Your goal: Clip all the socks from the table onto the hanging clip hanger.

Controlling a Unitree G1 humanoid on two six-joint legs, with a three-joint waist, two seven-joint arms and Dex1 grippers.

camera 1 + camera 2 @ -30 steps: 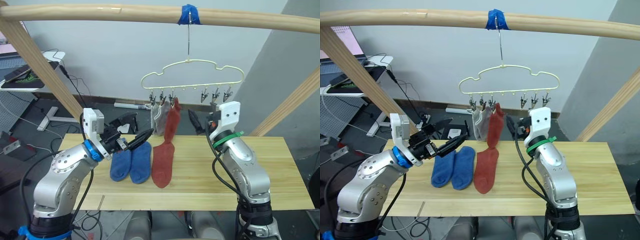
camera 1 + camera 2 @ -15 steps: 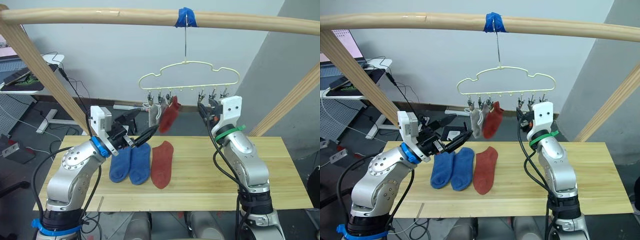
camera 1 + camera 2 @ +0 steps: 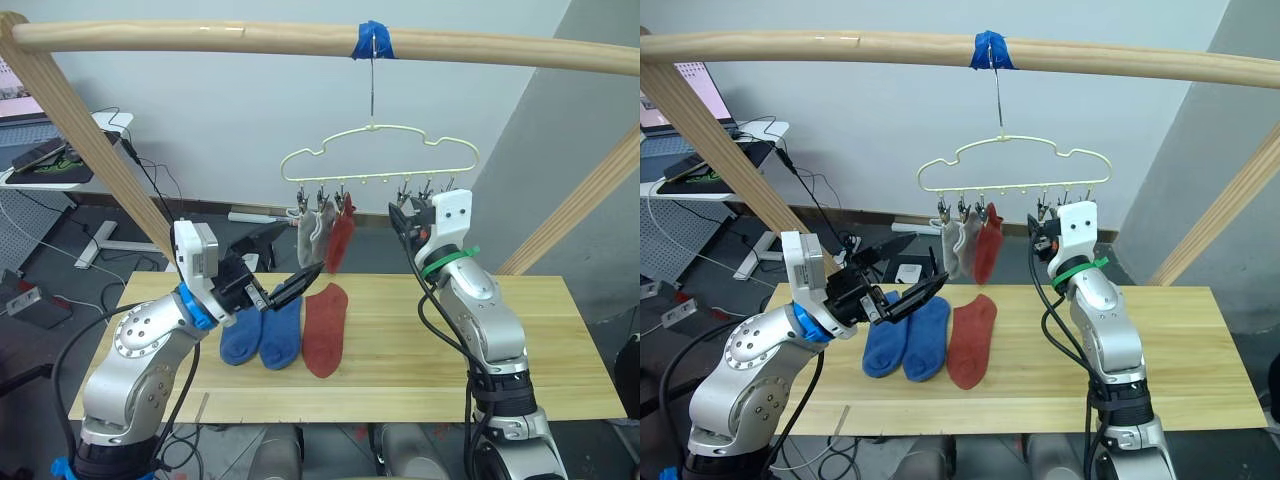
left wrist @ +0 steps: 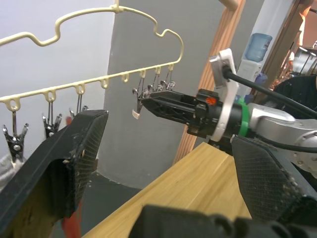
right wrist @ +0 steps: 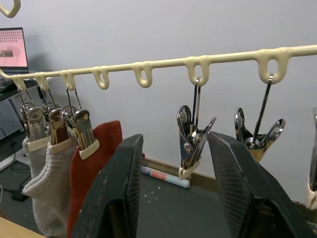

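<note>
A pale-yellow clip hanger with a wavy outline hangs by its metal hook from a round wooden rail, at a strip of blue tape. 3 socks are clipped side by side at the hanger's left end: 2 light grey socks and, just beside them, 1 rust-red sock. The 3 silver clips toward the right end are empty.

Below, on the pale wood bench, 3 socks lie flat in a row: 2 blue socks touching each other, and a second rust-red sock just to their right.

The left gripper is raised above the blue socks, in front of the hanging socks, with its 2 black fingers spread wide and nothing between them. The right gripper is lifted to the level of the empty clips, just beside them. In the right wrist view its fingers stand apart, holding nothing, with 1 empty clip seen in the gap between them.

A desk with a laptop stands in the background at the far left.
</note>
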